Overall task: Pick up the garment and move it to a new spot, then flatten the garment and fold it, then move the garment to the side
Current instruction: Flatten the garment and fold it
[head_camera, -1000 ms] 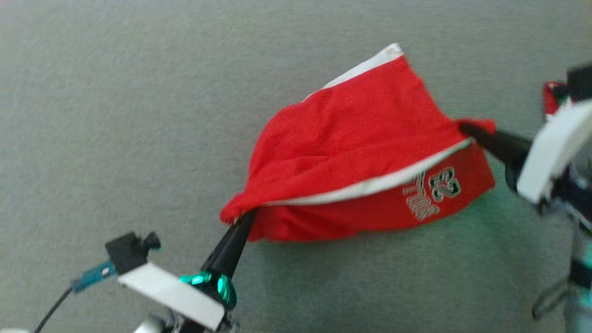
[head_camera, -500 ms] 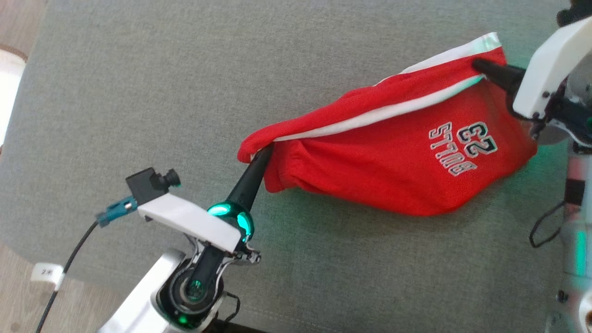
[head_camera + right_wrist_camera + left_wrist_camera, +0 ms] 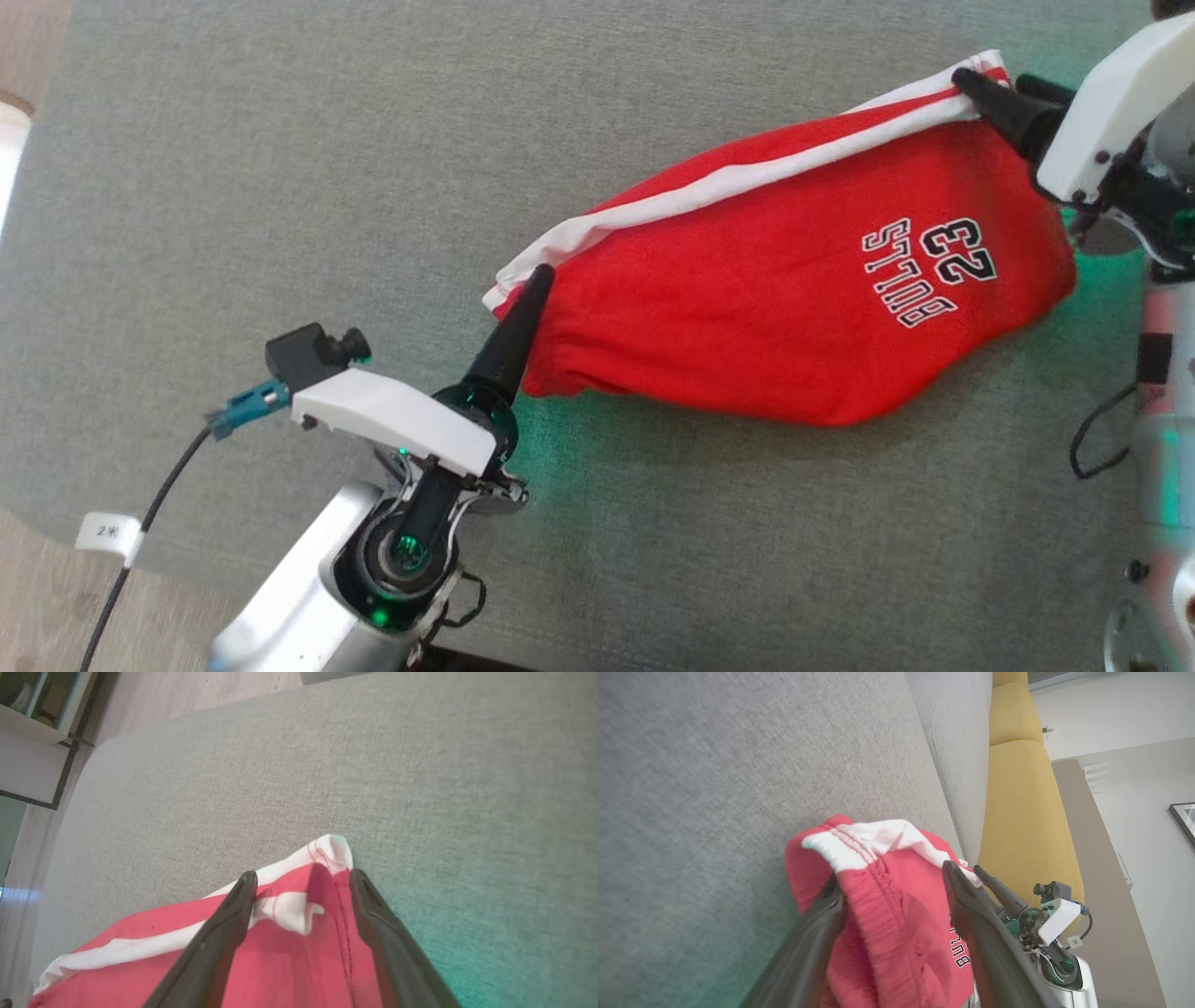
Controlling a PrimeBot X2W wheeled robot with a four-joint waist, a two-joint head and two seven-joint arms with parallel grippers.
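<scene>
1. Reading this as the tail of the relocate step: the red garment (image 3: 775, 308) lies on the grey cushion (image 3: 280, 187), over toward the robot's right. It is strung out between the two grippers, print (image 3: 929, 271) facing up.
2. Left gripper (image 3: 540, 278): jaws wide apart. The gathered end of the cloth sits between the fingers, unclamped.
3. Right gripper (image 3: 980, 86): jaws also wide. The white-trimmed corner lies loose between the fingers, nothing pinched.
4. Back each arm out along its own finger line, low and slow. In the left wrist view the cloth drapes over one finger, so a straight lift would likely drag it along.
5. For flattening: the left end looks bunched and the near edge bulges. Re-grip at the corners and pull apart until the white band (image 3: 728, 182) runs straight, then lower.
6. Risk: soft fabric can snag on a fingertip. Confirm both tips are clear before swinging away.
</scene>
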